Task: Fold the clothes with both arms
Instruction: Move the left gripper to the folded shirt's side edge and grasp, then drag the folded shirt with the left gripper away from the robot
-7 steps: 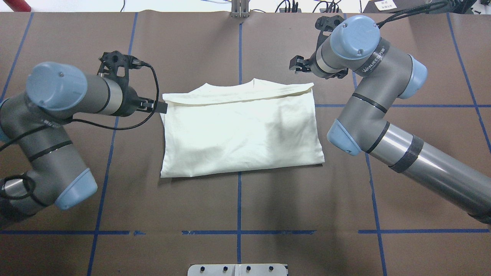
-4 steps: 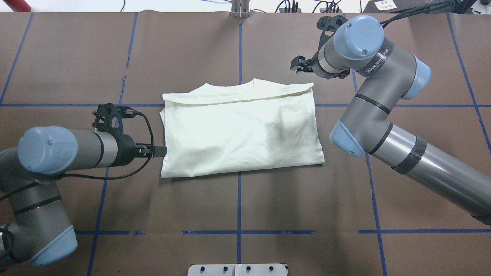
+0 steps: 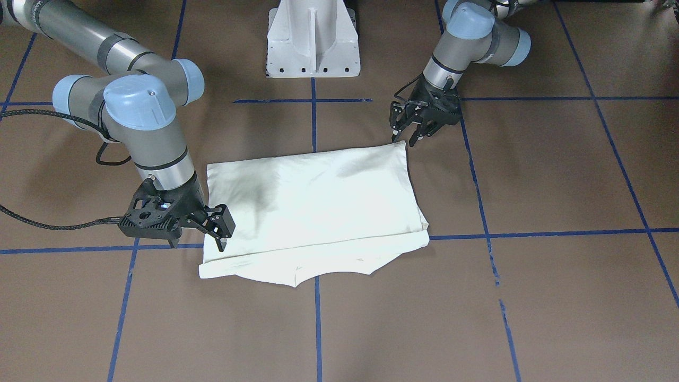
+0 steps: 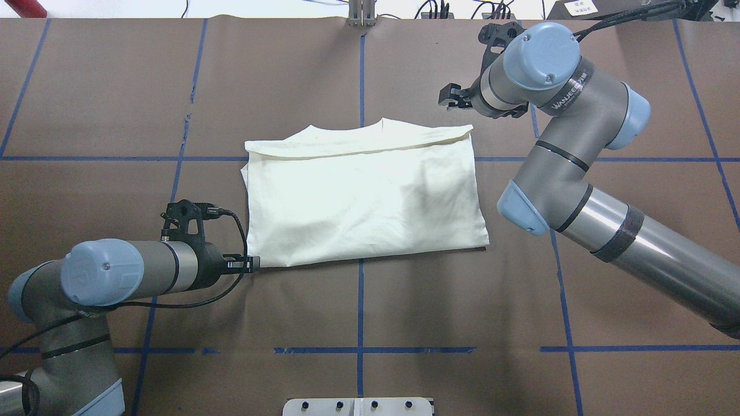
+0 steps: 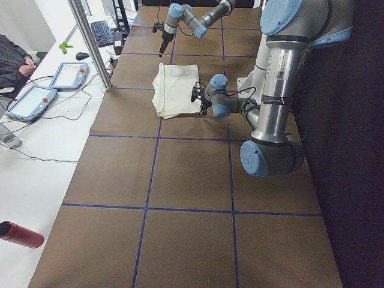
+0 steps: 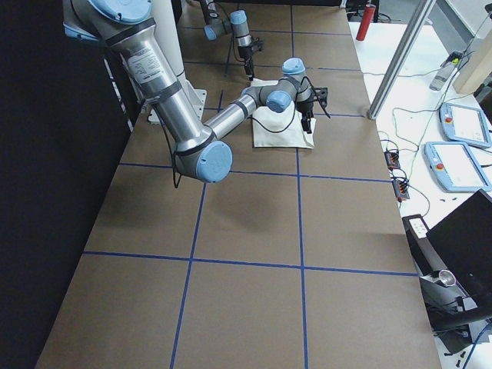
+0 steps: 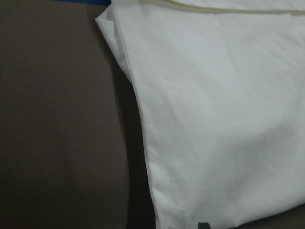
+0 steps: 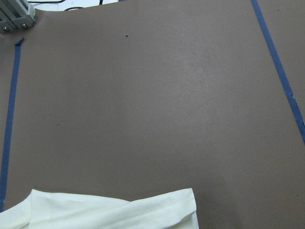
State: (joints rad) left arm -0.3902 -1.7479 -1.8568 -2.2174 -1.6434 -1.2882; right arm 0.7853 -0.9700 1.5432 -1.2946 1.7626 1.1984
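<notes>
The cream shirt (image 4: 358, 196) lies folded into a rectangle at the table's middle, plain reverse up, collar end far from the robot; the cat print is hidden. It also shows in the front view (image 3: 313, 201). My left gripper (image 4: 252, 264) is open and empty, low at the shirt's near left corner, fingers spread in the front view (image 3: 407, 139). The left wrist view shows the shirt's left edge (image 7: 214, 119). My right gripper (image 4: 450, 98) is open and empty, raised by the far right collar corner (image 3: 212, 239). That corner shows at the bottom of the right wrist view (image 8: 109, 212).
The table is covered in brown paper with a grid of blue tape lines (image 4: 360, 323). The white pedestal base (image 3: 313, 42) stands at the robot's side. A metal post (image 5: 90, 42) and an operators' desk with tablets (image 5: 69, 75) lie beyond the far edge.
My left arm has swept along the shirt's left edge, from the far collar corner back to the near corner. The right arm has barely shifted. The shirt has not moved.
</notes>
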